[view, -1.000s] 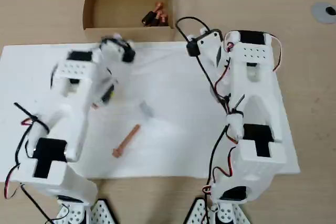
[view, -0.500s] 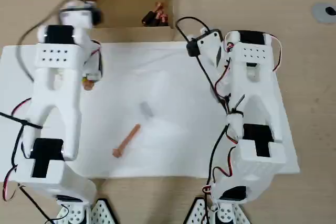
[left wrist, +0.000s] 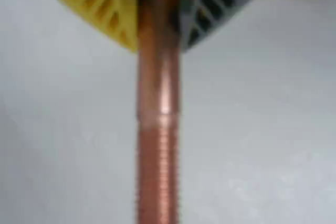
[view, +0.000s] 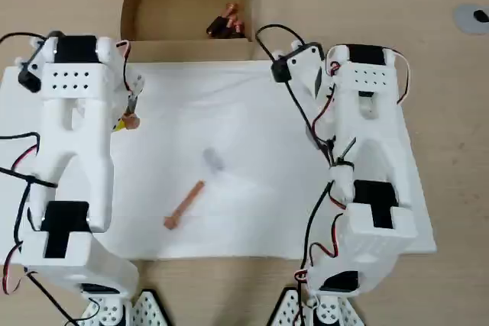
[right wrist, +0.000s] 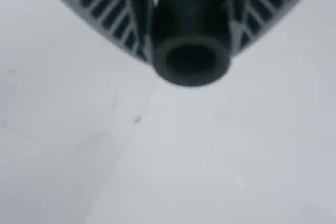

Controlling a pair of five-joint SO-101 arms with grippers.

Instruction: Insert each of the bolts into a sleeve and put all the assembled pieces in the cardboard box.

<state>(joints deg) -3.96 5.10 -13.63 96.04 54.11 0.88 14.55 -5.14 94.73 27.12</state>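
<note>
My left gripper point(left wrist: 157, 40) is shut on a copper bolt point(left wrist: 157, 129), whose threaded end sticks out past the yellow and grey fingers. In the high view that bolt point(view: 131, 121) hangs over the left part of the white sheet. My right gripper point(right wrist: 191, 51) is shut on a dark sleeve point(right wrist: 191, 64), its open bore facing the camera, just above the sheet. A second copper bolt point(view: 183, 204) lies loose on the sheet, with a grey smudge point(view: 212, 159) a little behind it. The cardboard box point(view: 187, 50) holds several copper assembled pieces point(view: 226, 24).
The white sheet point(view: 252, 211) covers the wooden table between the arms. The right arm point(view: 367, 112) stands over the sheet's right part, with black cables looping beside it. A small round grey disc point(view: 470, 17) lies at the table's far right.
The left arm has swung from the middle of the sheet out to its left side with the bolt in its gripper. The right arm has kept still.
</note>
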